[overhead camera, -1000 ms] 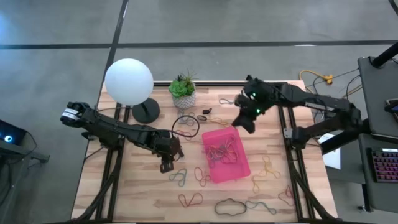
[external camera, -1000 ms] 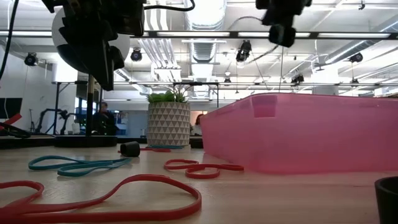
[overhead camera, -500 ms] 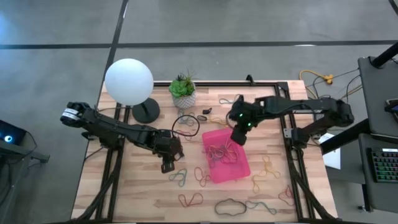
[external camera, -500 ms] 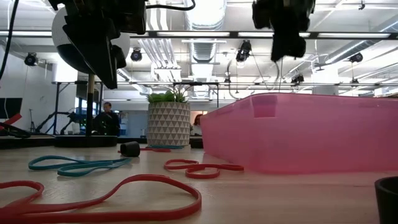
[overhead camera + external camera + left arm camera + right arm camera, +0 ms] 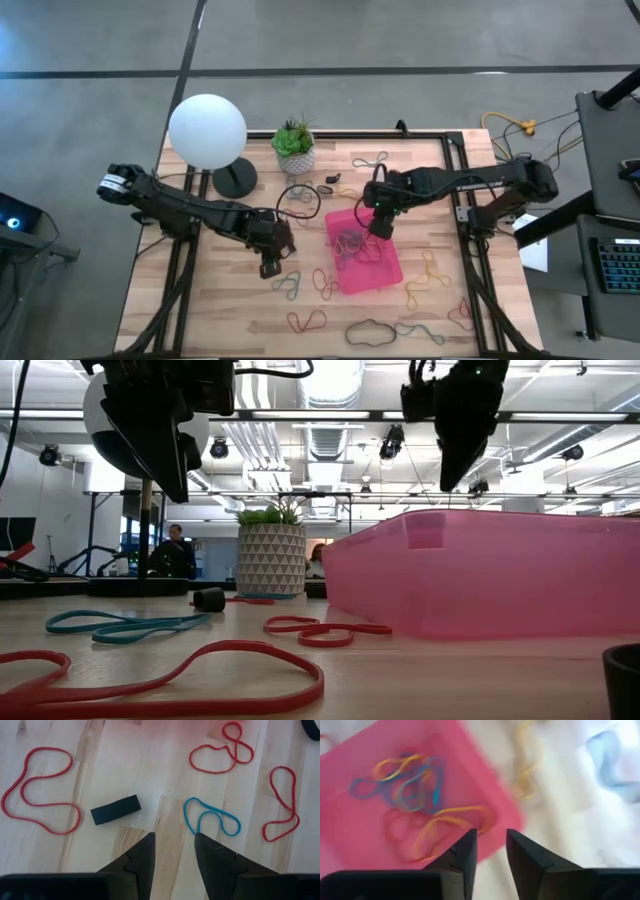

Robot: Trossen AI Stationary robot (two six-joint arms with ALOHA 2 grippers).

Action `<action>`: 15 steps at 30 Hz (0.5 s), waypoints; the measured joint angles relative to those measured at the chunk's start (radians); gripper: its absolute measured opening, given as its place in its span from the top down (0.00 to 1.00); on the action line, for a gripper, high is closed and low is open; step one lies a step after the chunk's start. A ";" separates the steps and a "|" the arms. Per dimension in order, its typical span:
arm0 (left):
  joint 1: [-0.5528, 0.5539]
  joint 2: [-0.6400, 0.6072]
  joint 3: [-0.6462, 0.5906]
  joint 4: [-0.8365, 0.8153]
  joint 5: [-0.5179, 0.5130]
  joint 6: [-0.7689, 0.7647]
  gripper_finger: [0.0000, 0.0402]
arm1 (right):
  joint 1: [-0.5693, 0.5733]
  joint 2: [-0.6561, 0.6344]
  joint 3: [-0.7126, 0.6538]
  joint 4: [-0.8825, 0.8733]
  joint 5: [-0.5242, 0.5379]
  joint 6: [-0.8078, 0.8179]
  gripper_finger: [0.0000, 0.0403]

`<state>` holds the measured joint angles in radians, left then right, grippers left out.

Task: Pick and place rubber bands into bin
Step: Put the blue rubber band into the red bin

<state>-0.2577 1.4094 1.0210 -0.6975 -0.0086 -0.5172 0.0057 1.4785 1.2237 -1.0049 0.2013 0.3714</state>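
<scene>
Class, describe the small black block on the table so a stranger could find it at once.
Start at the pink bin mid-table, then go to its left, where the left end effector hovers open. The black block lies on the wood below it, the only solid straight-edged piece among thin red and blue loops.

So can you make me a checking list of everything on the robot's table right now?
Surface: wooden table, slatted top on a black frame.
Job's things: pink bin holds a tangle of rubber bands; many more lie loose on the wood around it.
Clutter: white globe lamp, potted plant, small black block.
Grippers: left tool open, empty, above loose bands; right tool open, empty, over the bin.
Cables: black loop in the air at the left arm's wrist; yellow cable off the table's far right corner.
Surroundings: grey floor, keyboard at right, a person far behind.
</scene>
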 joint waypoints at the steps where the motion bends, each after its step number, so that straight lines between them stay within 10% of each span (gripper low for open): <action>1: 0.000 0.000 0.000 0.001 0.001 -0.001 0.70 | -0.014 -0.015 0.002 -0.001 0.018 -0.010 0.74; 7: 0.000 0.000 0.000 0.010 0.014 -0.004 0.70 | -0.225 -0.036 -0.001 -0.012 -0.184 -0.068 0.66; 15: 0.000 0.001 -0.015 0.008 0.013 -0.028 0.70 | -0.402 0.020 -0.001 0.010 -0.064 -0.645 0.57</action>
<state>-0.2573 1.4101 1.0062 -0.6900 0.0048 -0.5456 -0.3966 1.4982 1.2228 -0.9953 0.1376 -0.2732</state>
